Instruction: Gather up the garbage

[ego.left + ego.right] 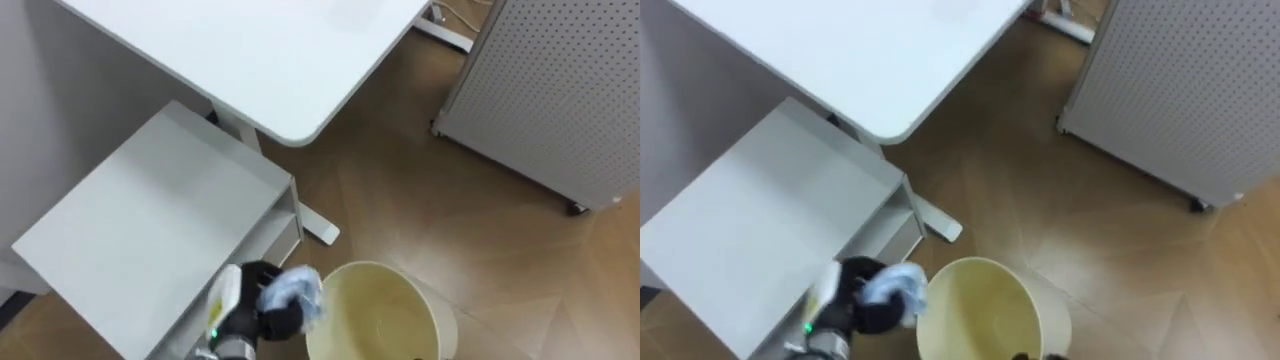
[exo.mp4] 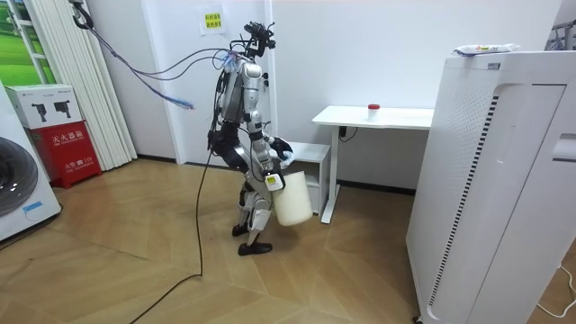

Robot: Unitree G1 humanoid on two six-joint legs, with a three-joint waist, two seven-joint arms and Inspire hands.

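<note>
Left hand [image 1: 272, 318] clutches a crumpled blue-white paper wad [image 1: 296, 288] just beside the cream waste bin's [image 1: 385, 310] rim; released here, we fear it catches the rim and drops to the floor [image 1: 400, 180].

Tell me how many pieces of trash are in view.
1: a crumpled pale blue wad gripped in the left robot hand, beside the rim of the bin, by the low table. More may be hidden inside the bin.
</note>
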